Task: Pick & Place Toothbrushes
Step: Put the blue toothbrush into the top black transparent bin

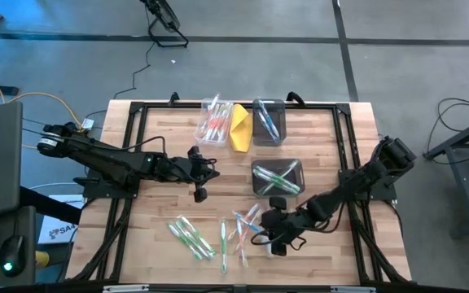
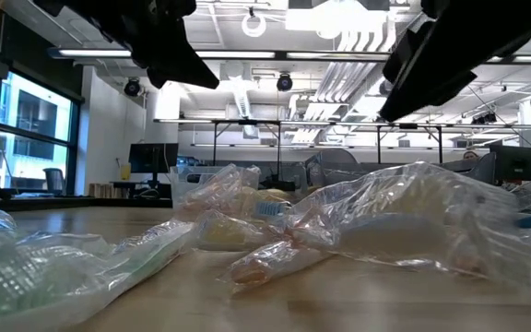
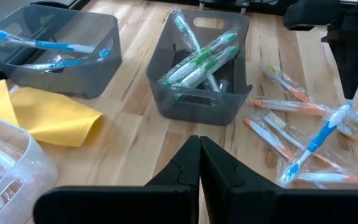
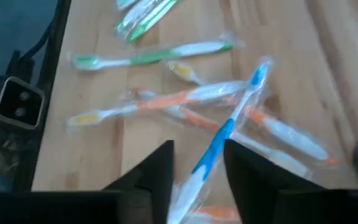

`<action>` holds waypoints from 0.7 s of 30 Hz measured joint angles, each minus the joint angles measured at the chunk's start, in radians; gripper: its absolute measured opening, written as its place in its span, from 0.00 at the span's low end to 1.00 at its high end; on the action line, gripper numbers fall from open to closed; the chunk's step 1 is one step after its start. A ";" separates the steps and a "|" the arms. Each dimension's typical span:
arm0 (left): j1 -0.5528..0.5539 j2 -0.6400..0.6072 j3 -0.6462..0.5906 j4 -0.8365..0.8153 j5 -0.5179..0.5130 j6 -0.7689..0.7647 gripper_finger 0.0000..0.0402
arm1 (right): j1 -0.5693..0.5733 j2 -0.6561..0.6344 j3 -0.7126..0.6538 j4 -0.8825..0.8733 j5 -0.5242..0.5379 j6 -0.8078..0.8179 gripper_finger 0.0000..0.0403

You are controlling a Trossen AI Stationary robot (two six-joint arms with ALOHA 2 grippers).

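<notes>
While the right gripper (image 4: 197, 168) hung over the loose plastic-wrapped toothbrushes (image 1: 243, 228) scattered on the pale wooden plank table (image 1: 153, 236), its dark fingers stood spread either side of a blue-and-white wrapped toothbrush (image 4: 219, 140), a detail only its wrist camera caught. Farther back, the left gripper (image 3: 199, 163), pressed together, faced the dark grey bin (image 3: 201, 68) of green brushes. "SA4" was readable on a white box; the low camera alone showed an office ceiling beyond.
</notes>
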 joint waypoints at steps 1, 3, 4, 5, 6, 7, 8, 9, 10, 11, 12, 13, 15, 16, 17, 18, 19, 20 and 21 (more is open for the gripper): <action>0.000 0.000 0.000 -0.003 0.000 0.000 0.00 | 0.002 0.000 0.000 -0.002 -0.015 0.000 0.36; 0.000 0.000 0.000 -0.012 0.000 0.000 0.00 | 0.004 0.001 0.000 -0.001 -0.039 0.000 0.41; 0.000 0.000 0.000 -0.017 0.000 0.000 0.00 | 0.005 0.001 0.000 -0.001 -0.045 0.000 0.43; 0.000 0.000 0.000 -0.024 0.000 0.000 0.00 | 0.005 0.000 0.000 -0.001 -0.048 0.001 0.44; 0.000 0.000 0.000 -0.029 0.000 0.000 0.00 | 0.005 0.001 -0.002 0.000 -0.047 0.004 0.45; 0.000 0.000 0.000 -0.030 0.000 0.000 0.00 | 0.005 0.000 -0.005 0.001 -0.043 0.007 0.45; 0.000 0.000 0.000 -0.029 0.000 0.000 0.00 | 0.004 0.001 -0.010 0.000 -0.037 0.007 0.45; 0.000 0.000 0.000 -0.029 0.000 0.000 0.00 | 0.004 0.001 -0.015 -0.003 -0.028 0.007 0.45; 0.000 0.000 0.000 -0.029 0.000 0.000 0.00 | 0.004 0.001 -0.020 -0.004 -0.020 0.007 0.45; 0.000 0.000 0.000 -0.029 0.000 0.000 0.00 | 0.004 0.001 -0.025 -0.004 -0.019 0.008 0.45; 0.000 0.000 0.000 -0.029 0.000 0.000 0.00 | 0.004 0.001 -0.030 -0.003 -0.018 0.010 0.44; 0.000 0.000 0.000 -0.029 0.000 -0.001 0.00 | 0.004 0.001 -0.035 -0.002 -0.018 0.011 0.44; 0.000 0.000 0.000 -0.029 -0.001 -0.004 0.00 | 0.004 0.001 -0.048 0.010 -0.019 0.012 0.44; 0.000 0.000 0.000 -0.029 -0.001 -0.004 0.00 | 0.004 0.001 -0.055 0.017 -0.018 0.012 0.44; 0.000 0.000 0.000 -0.029 -0.001 -0.004 0.00 | 0.004 0.001 -0.064 0.029 -0.018 0.019 0.44; 0.000 0.000 0.000 -0.029 -0.001 -0.004 0.00 | 0.004 0.001 -0.074 0.037 -0.018 0.032 0.44; 0.000 0.000 0.000 -0.029 -0.001 -0.004 0.00 | 0.002 0.001 -0.084 0.042 -0.017 0.043 0.44; 0.000 0.000 0.000 -0.029 -0.001 -0.004 0.00 | 0.002 0.001 -0.092 0.044 -0.014 0.057 0.44; 0.000 0.000 0.000 -0.029 -0.001 -0.004 0.00 | 0.002 0.001 -0.099 0.049 -0.010 0.067 0.44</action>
